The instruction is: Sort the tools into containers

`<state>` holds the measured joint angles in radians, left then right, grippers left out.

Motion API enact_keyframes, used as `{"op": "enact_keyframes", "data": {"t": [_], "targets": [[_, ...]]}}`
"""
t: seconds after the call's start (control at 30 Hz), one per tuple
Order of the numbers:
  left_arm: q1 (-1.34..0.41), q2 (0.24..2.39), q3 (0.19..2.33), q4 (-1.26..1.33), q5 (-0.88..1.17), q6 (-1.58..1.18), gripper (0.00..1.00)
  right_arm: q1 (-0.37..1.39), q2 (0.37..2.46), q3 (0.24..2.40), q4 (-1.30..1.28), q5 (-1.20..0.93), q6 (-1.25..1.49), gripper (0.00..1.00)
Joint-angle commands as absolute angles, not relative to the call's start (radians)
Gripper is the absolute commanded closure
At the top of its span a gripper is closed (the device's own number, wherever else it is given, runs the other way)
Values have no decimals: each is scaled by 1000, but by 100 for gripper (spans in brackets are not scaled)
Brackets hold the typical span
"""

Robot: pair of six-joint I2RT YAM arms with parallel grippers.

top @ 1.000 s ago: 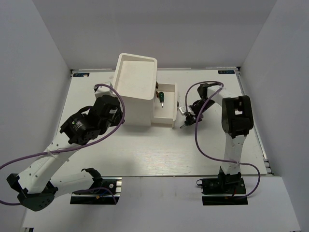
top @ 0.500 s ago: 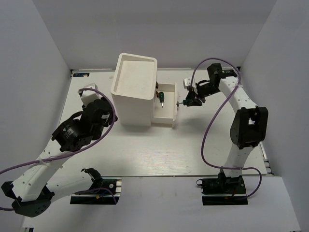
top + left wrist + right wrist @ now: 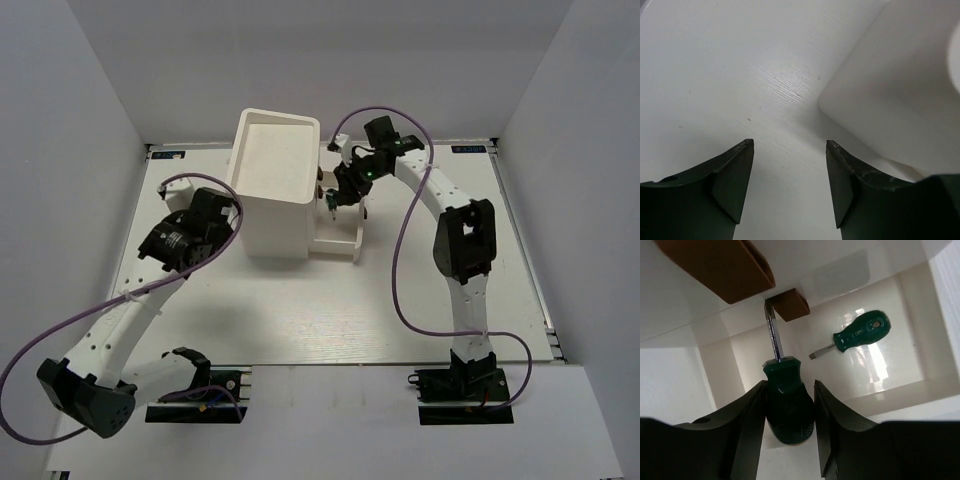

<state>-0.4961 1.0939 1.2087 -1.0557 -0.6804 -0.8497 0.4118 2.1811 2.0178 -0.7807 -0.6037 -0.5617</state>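
My right gripper (image 3: pixel 789 383) is shut on a stubby green-handled screwdriver (image 3: pixel 788 405), blade pointing away, and holds it above the open white drawer (image 3: pixel 890 390). A second green-handled screwdriver (image 3: pixel 862 332) lies flat on the drawer floor. In the top view the right gripper (image 3: pixel 338 198) hangs over the drawer (image 3: pixel 335 255), which sticks out of the right side of the tall white cabinet (image 3: pixel 275 185). My left gripper (image 3: pixel 790 143) is open and empty over bare table, beside the cabinet's left wall (image 3: pixel 900 100). Pliers and thin screwdrivers are out of view.
Two brown drawer knobs (image 3: pixel 720 265) on the cabinet front sit just above the held screwdriver's tip. The left arm (image 3: pixel 185 235) is close to the cabinet's left side. Grey walls enclose the white table (image 3: pixel 300 310) on three sides.
My right arm has swung left from the table beside the drawer to above the drawer, carrying the screwdriver. My left arm has shifted left, away from the cabinet's left side.
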Motion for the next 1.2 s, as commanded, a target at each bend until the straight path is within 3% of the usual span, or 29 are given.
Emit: {"op": "enact_keyframes", "data": {"t": [0.0,0.07,0.23,0.27,0.37,0.4,0.43,0.47,0.63,0.8,0.87,1.0,1.17], "targets": [[-382,1111,1166,-925,-571,-786,30,417,2181,2086,-759,-543,-420,56],[-332,1135,1129,-873,-487,-759,33,416,2162,2044,-749,-545,-432,46],[-183,1204,1129,-733,-321,-680,52,407,2036,1876,-692,-558,-457,41],[-164,1219,1143,-724,-301,-667,56,403,2010,1843,-678,-555,-456,35],[-88,1267,1143,-660,-220,-658,59,399,1981,1809,-666,-548,-436,33],[-56,1294,1143,-641,-174,-658,59,394,1979,1806,-657,-540,-396,35],[-40,1310,1143,-600,-149,-658,59,391,1977,1804,-652,-525,-368,44],[-28,1325,1143,-577,-123,-658,59,390,1977,1809,-647,-429,-341,99],[21,1468,1176,-433,80,-640,61,353,2023,1845,-646,-273,-175,100],[21,1646,1299,-419,238,-586,76,353,2172,2003,-756,-46,-179,100],[21,1658,1322,-419,270,-563,76,353,2198,1996,-753,-12,-199,100],[21,1658,1283,-393,319,-554,76,365,2236,1994,-765,-66,-221,100],[21,1649,1244,-374,367,-554,77,367,2275,2023,-781,-326,-187,100]]}}
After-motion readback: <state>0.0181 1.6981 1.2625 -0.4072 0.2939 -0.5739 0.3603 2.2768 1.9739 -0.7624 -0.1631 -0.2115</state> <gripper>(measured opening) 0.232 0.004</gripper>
